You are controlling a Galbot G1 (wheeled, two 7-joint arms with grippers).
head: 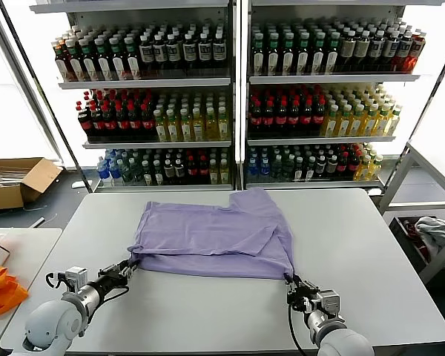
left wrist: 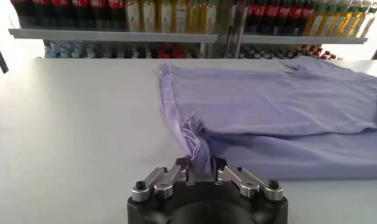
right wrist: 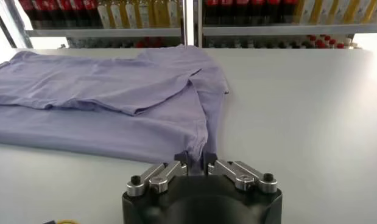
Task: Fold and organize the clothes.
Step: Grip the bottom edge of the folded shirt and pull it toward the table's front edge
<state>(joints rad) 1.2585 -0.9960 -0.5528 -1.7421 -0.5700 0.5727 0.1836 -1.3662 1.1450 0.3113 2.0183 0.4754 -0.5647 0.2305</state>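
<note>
The lavender soft-fabric T-shirt (head: 215, 239) lies partly folded mid-bench on the pale grey bench (head: 371, 245), its long axis running nine to three o'clock. The left end effector (head: 127, 268) is closing on the near left corner, fabric bunched between its fingers; the right end effector (head: 291, 285) is pinched tight on the near right corner. The shirt's body lies at about two o'clock from the left one and ten o'clock from the right. Both arms reach forward low, roughly level, though the wrists' tilt is hard to judge.
</note>
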